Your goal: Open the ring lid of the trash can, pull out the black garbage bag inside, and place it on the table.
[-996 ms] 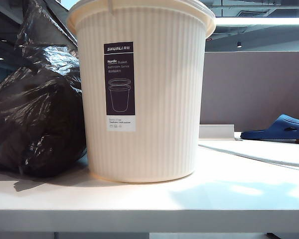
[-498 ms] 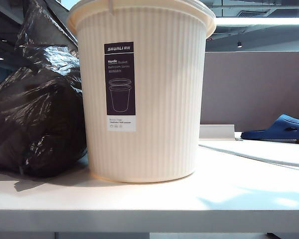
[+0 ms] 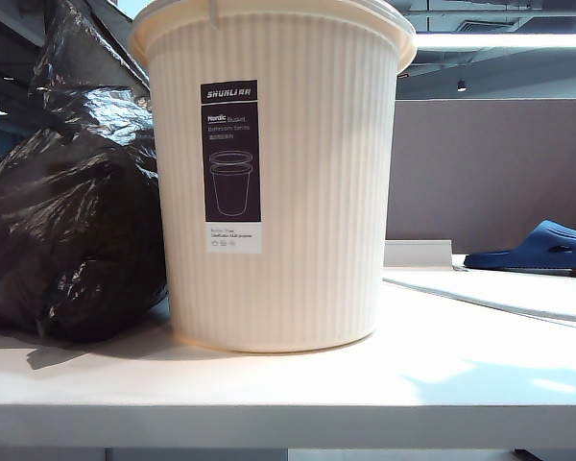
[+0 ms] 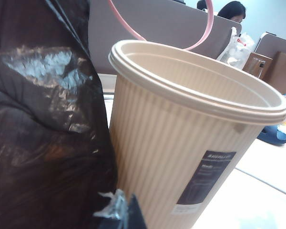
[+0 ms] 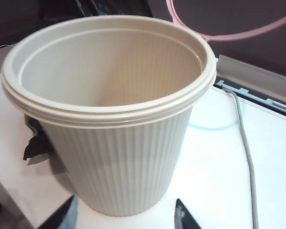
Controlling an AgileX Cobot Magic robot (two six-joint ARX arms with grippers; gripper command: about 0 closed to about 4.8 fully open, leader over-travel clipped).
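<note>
Beside the large cream-white ribbed plastic trash can, touching its left flank, the glossy, crinkled black garbage bag sits lumped on the wide white table. The can's inside shows bare in the right wrist view, and the thin dusty-pink ring lid stands raised behind the can's far rim. The left gripper hangs just beside the can, against the bag; its jaws are closed, though whether film is caught between them I cannot tell. The right gripper hovers at about the height of the can's rim on the side away from the bag, jaws standing apart and holding nothing. The job looks essentially finished; a good ending means drawing both arms clear of the can without nudging it or dragging the bag along.
</note>
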